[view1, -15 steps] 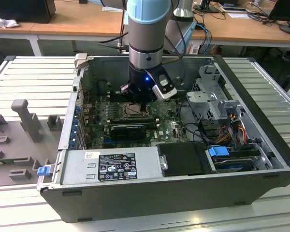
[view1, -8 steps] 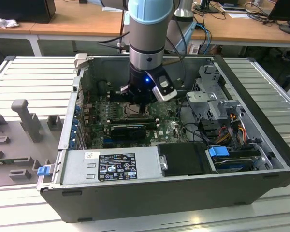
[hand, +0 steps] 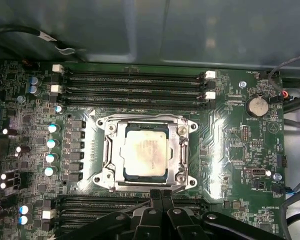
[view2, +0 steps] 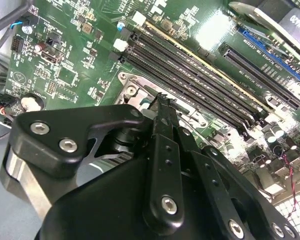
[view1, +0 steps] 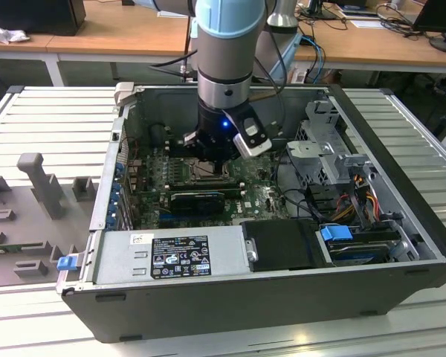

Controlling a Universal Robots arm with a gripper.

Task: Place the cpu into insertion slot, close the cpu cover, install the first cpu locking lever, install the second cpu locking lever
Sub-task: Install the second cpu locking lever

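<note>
The open computer case (view1: 230,282) sits on the slatted counter (view1: 52,126), its walls ringing the green motherboard (hand: 230,150). The arm's hand (hand: 161,196) hangs low inside, fingers pressed together, holding nothing. The cpu (hand: 146,151) lies in the insertion slot (hand: 111,172), cpu cover (hand: 182,150) down, between memory slots (hand: 132,85)

My arm (view1: 224,44), pale blue and silver with a blue light at its wrist, carries a black gripper (view2: 162,107) fastened with silver screws.
</note>
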